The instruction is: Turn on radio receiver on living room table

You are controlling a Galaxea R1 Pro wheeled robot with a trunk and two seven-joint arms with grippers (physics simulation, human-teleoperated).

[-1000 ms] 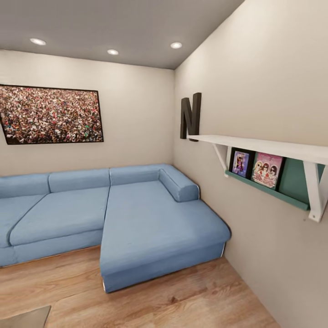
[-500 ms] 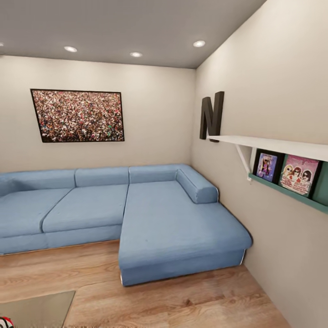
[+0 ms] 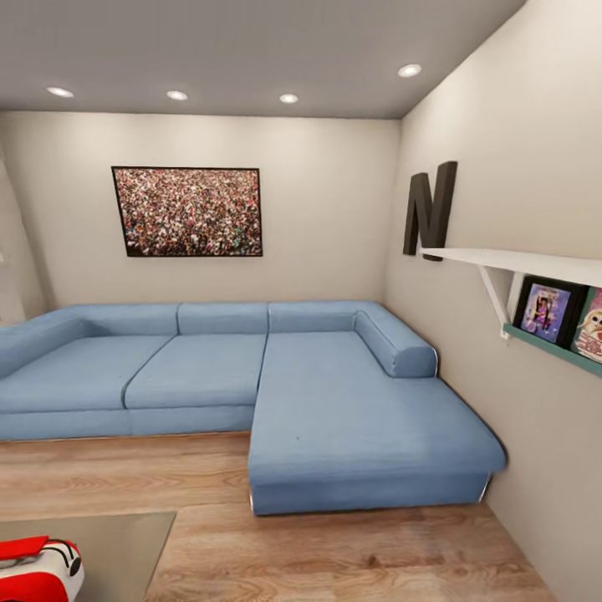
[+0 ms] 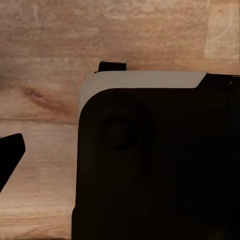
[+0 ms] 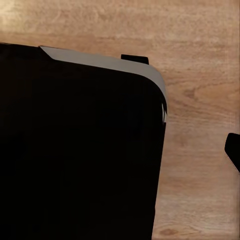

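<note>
Sofa [image 3: 276, 376] in blue, L-shaped, fills the corner of the living room in the head view, under a framed crowd picture [image 3: 188, 211]. A big dark letter N [image 3: 431, 209] hangs on the side wall above a white shelf [image 3: 518, 263] with photo frames [image 3: 548, 311] below it. At the bottom left corner the red and white radio [image 3: 38, 570] sits on the grey table [image 3: 125, 543], partly cut off.

Left wrist view: a dark robot part [image 4: 160, 165] over the wood floor [image 4: 45, 60]; whether the fingers are open I cannot tell.

Right wrist view: much the same, dark body [image 5: 80, 145] above floorboards, finger state unclear.
</note>
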